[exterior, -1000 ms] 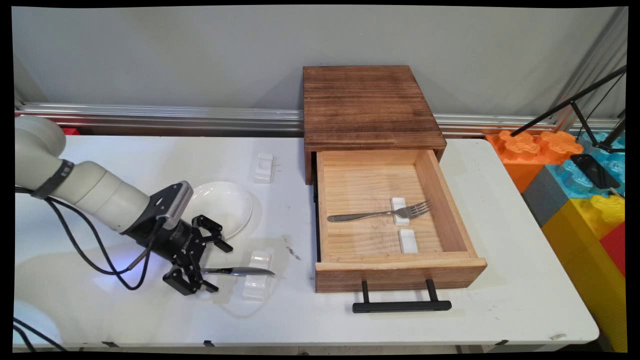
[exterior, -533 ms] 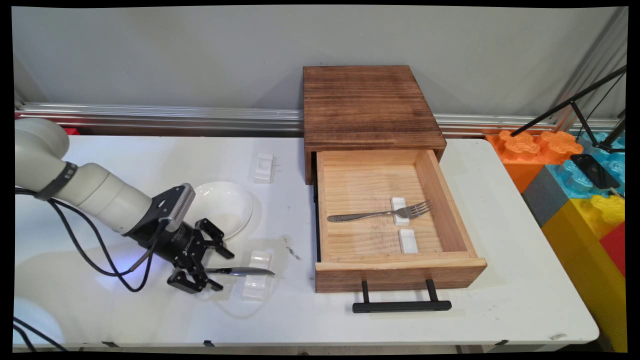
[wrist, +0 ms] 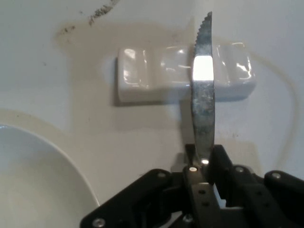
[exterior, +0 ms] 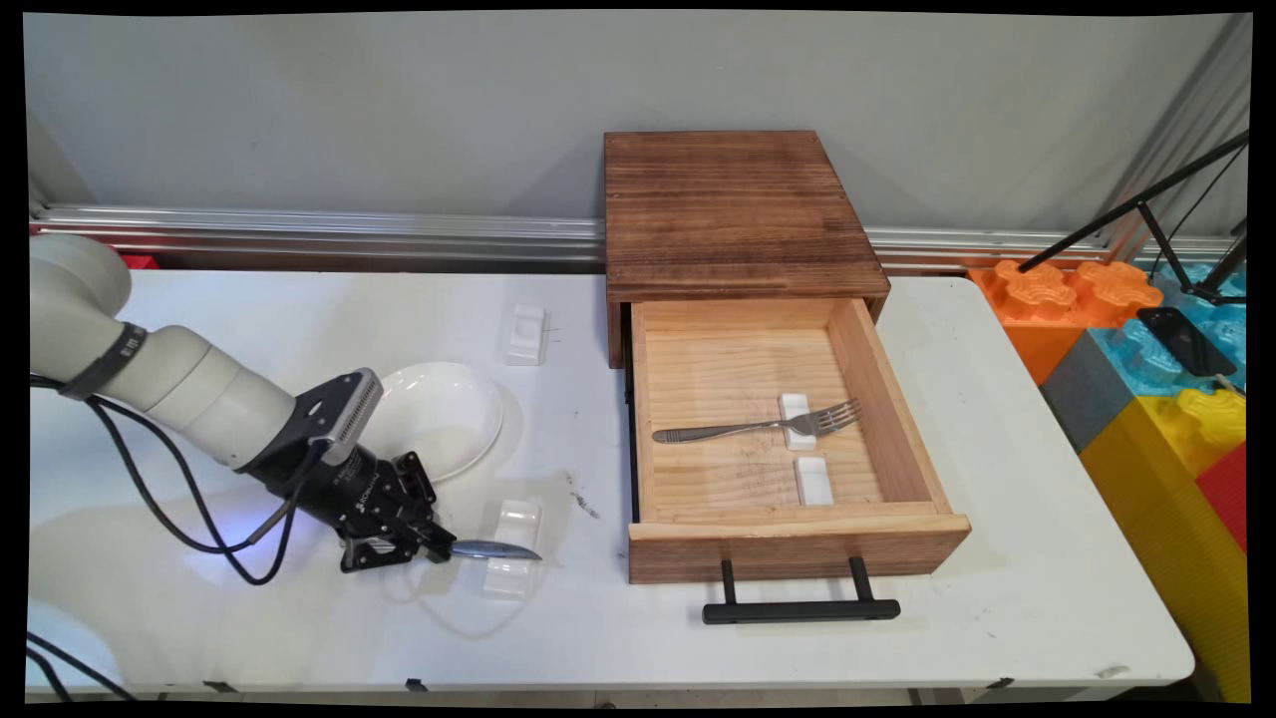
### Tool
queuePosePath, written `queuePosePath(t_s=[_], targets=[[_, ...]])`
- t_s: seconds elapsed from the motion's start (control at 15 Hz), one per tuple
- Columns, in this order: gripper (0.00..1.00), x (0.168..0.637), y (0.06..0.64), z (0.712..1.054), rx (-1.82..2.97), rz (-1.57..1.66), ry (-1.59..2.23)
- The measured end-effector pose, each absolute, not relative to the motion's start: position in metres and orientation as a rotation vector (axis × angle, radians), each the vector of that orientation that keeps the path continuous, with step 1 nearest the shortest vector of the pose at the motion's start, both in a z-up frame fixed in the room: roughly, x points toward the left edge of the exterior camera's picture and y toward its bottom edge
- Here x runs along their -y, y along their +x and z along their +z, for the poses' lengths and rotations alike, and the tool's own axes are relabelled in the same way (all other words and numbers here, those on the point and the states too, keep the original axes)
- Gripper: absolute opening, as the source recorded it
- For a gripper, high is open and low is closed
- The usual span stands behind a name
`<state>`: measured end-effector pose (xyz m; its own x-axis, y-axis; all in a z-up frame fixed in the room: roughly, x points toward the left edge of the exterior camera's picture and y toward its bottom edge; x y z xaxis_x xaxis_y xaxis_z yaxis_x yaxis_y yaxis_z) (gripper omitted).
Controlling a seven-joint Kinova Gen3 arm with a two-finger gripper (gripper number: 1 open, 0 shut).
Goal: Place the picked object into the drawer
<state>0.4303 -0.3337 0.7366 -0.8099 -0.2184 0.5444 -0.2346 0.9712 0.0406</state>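
Now the pincer [exterior: 431, 547], open a second ago, has clamped the knife [wrist: 203, 90] over the white rest [wrist: 156, 72].

You've got a white table [exterior: 1047, 558] against a plain grey wall [exterior: 349, 110], an aluminium rail [exterior: 319, 231] running along its base, big coloured foam blocks [exterior: 1166, 379] stacked right, and a black stand [exterior: 1136, 209] leaning over them.
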Motion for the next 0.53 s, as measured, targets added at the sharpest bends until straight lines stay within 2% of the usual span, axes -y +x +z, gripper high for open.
queuePosePath(t_s=[0.53], targets=[[0.0, 0.334, 0.432, 0.756, 2.534, 0.046, 0.312]])
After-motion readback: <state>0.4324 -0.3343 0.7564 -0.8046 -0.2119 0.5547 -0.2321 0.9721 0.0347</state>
